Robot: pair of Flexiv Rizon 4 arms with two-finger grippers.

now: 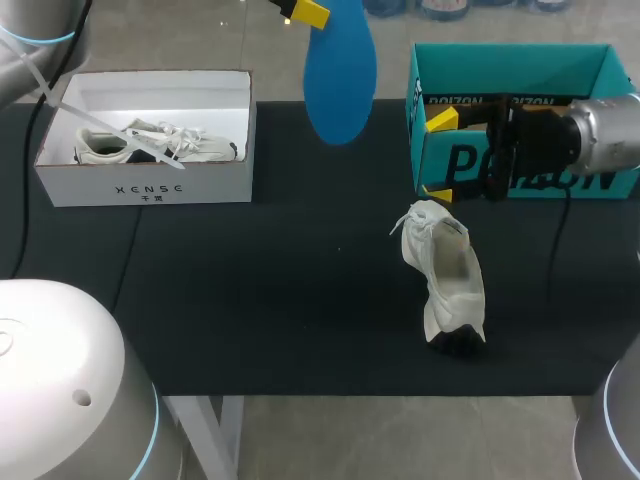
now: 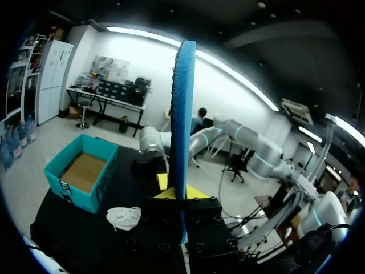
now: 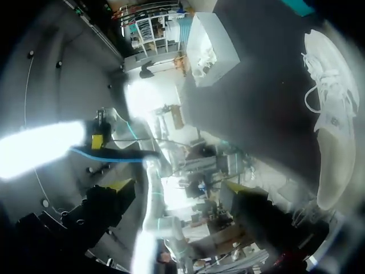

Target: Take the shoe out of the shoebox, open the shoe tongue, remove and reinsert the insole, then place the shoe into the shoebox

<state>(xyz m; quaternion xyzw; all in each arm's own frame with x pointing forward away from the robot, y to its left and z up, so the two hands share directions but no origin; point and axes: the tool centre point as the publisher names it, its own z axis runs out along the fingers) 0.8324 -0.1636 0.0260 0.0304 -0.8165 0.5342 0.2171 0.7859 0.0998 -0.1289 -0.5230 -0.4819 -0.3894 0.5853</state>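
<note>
Beside lettered teal shoebox, white shoe, blue insole

You're over a black table, matte and dark from side to side, and there, under its near edge, you catch a white frame leg angling down.

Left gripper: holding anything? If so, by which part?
Yes. The left gripper is shut on the blue insole, pinching it by its side edge, with the rest standing free in the air. The right gripper is open and holds nothing.
</note>
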